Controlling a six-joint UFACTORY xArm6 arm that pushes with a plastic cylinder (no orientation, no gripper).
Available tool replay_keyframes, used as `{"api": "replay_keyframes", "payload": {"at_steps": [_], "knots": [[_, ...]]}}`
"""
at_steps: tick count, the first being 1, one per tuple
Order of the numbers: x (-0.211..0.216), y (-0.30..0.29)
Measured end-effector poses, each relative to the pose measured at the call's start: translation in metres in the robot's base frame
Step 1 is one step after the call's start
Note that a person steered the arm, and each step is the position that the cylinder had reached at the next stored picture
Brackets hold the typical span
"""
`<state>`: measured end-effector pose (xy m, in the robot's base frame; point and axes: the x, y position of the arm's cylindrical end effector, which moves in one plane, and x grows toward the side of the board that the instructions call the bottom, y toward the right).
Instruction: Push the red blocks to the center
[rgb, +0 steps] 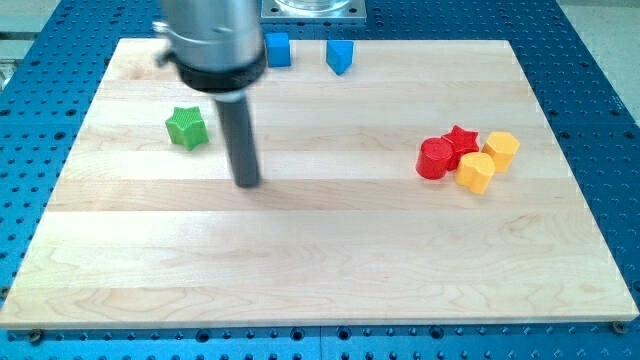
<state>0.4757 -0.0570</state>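
A red cylinder (434, 159) and a red star (461, 142) lie touching at the view's right of the wooden board (320, 270). Two yellow blocks (476, 172) (501, 149) touch them on their right side. My tip (247, 184) rests on the board left of centre, far to the left of the red blocks. A green star (186, 128) lies just up and left of my tip, apart from it.
Two blue blocks (278, 49) (340, 56) sit near the board's top edge. The arm's grey body (210, 45) hangs over the top left. A blue perforated table (600, 120) surrounds the board.
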Motion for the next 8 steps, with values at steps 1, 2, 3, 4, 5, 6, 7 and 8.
{"api": "replay_keyframes", "payload": {"at_steps": [1,2,3,4,5,6,7,8], "knots": [[0.025,0.043],[0.024,0.166],[0.033,0.298],[0.008,0.309],[-0.019,0.304],[-0.013,0.247],[-0.038,0.206],[-0.048,0.176]]}}
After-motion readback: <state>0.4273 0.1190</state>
